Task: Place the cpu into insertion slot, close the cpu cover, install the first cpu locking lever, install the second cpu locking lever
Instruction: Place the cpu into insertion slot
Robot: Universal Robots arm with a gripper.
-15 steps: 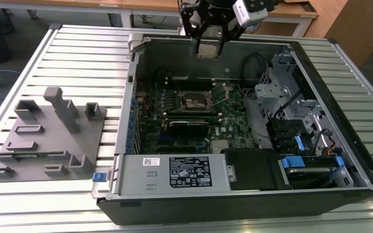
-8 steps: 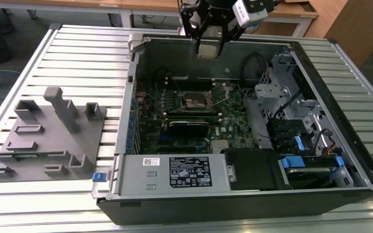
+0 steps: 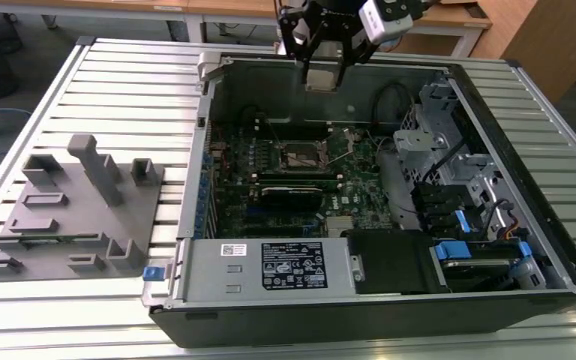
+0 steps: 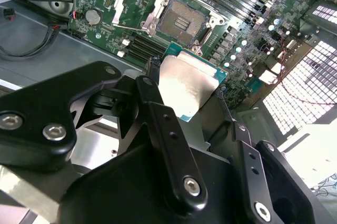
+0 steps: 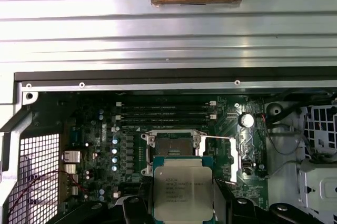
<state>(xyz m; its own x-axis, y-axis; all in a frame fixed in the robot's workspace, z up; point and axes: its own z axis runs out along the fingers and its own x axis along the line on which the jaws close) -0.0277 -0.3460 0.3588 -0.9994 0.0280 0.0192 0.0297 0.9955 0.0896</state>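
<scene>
Closest to me, the black computer case lies on its side on the ribbed metal worktop, open side up. Along its near edge sits the grey power box with a white label. Blue-tabbed drive bays are just beside it, toward the exterior view's right. Out on the worktop at the exterior view's left, apart from the case, stands a grey moulded holder with posts and pockets.

Deeper in the case is the green board, and near its middle the chip socket lies uncovered. In the second wrist view the socket shows its bare contact field. The cpu cover is swung open to one side of it, with the board visible through its window. In the first wrist view, long black memory slots run just beyond the socket.

Farthest off, the arm hangs over the far wall of the case. Its jaws are pinching the cpu by two opposite edges. Both wrist views show the silvery square top of the cpu facing the cameras. A black finger presses on each side. The cpu is held up in the air, well clear of the socket and touching nothing but the jaws.
</scene>
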